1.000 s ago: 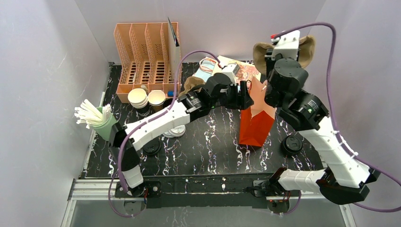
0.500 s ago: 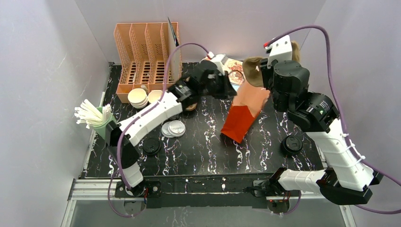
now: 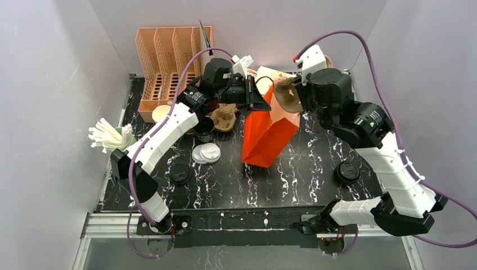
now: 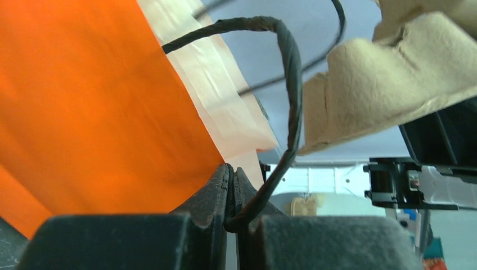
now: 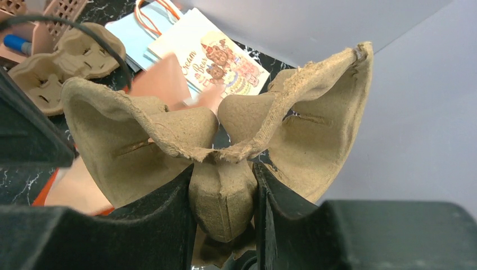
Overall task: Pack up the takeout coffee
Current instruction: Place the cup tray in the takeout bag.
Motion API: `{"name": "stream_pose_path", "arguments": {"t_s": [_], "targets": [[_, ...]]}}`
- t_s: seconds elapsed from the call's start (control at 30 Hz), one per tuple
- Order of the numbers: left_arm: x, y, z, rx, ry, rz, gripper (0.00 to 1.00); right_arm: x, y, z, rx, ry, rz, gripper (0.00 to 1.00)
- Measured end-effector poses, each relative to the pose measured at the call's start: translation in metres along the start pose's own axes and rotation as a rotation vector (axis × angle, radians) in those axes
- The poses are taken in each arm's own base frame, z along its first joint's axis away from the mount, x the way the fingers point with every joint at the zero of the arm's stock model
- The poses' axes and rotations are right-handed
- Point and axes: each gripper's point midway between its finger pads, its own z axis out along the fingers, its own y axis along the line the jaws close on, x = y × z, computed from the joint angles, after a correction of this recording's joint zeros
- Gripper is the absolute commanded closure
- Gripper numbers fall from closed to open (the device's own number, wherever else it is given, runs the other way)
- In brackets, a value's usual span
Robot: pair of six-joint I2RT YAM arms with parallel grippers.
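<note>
The takeout coffee (image 3: 161,112), upper left of the top view beside the orange rack (image 3: 169,62), looks light and crushable; hold it gently around the wall. The left gripper (image 4: 232,175) pinches the cord handle (image 4: 293,87) of the orange bag (image 4: 84,101), and the right gripper (image 5: 224,194) clamps a pulp carrier (image 5: 140,140).

I'm counting one orange bag (image 3: 264,135), two pulp cup trays (image 3: 225,117), two black lids (image 3: 347,171), two white lids (image 3: 206,153), one black cup (image 3: 203,129), one brown cup (image 3: 161,114) showing, one peach rack (image 3: 169,67) and one green holder of sticks (image 3: 121,147) sitting around the bench (image 3: 315,180).
</note>
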Motion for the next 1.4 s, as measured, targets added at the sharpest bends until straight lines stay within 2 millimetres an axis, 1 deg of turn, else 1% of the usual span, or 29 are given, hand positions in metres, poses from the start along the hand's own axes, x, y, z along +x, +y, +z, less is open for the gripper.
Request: {"name": "stream_pose_path", "arguments": {"t_s": [0.17,0.27,0.37,0.4,0.47,0.57,0.63,0.7,0.8,0.87,0.97,1.13,1.23,1.4], "targets": [[0.014,-0.006,-0.002,0.040,0.065,-0.009,1.00,-0.012,0.013,0.008,-0.046,-0.033,-0.007,0.82],[0.021,-0.003,-0.002,0.044,0.095,-0.015,1.00,-0.020,0.016,0.009,-0.071,-0.063,-0.018,0.83],[0.030,0.002,-0.003,0.035,0.126,-0.015,1.00,-0.021,0.020,0.011,-0.089,-0.076,-0.041,0.83],[0.031,0.003,-0.003,0.033,0.133,-0.013,1.00,-0.019,0.022,0.012,-0.093,-0.072,-0.048,0.83],[0.037,0.008,-0.003,0.018,0.152,-0.012,1.00,-0.008,0.025,0.015,-0.100,-0.048,-0.069,0.84],[0.043,0.016,-0.004,-0.003,0.173,0.000,1.00,0.013,0.033,0.021,-0.108,0.009,-0.108,0.86],[0.049,0.023,-0.004,-0.022,0.187,0.008,1.00,0.031,0.037,0.026,-0.112,0.060,-0.144,0.88],[0.053,0.029,-0.005,-0.038,0.198,0.018,1.00,0.047,0.039,0.030,-0.103,0.109,-0.182,0.88],[0.056,0.035,-0.007,-0.060,0.208,0.038,1.00,0.061,0.041,0.035,-0.095,0.157,-0.225,0.86],[0.056,0.038,-0.010,-0.072,0.210,0.051,0.98,0.066,0.043,0.037,-0.098,0.171,-0.245,0.85],[0.056,0.047,-0.014,-0.105,0.215,0.062,0.97,0.066,0.043,0.037,-0.102,0.174,-0.260,0.84],[0.048,0.060,-0.020,-0.162,0.189,0.074,0.96,0.066,0.047,0.036,-0.128,0.168,-0.280,0.85],[0.043,0.064,-0.023,-0.186,0.171,0.083,0.94,0.065,0.053,0.035,-0.147,0.160,-0.298,0.85],[0.039,0.067,-0.024,-0.211,0.155,0.098,0.94,0.063,0.069,0.034,-0.175,0.152,-0.360,0.85]]}}
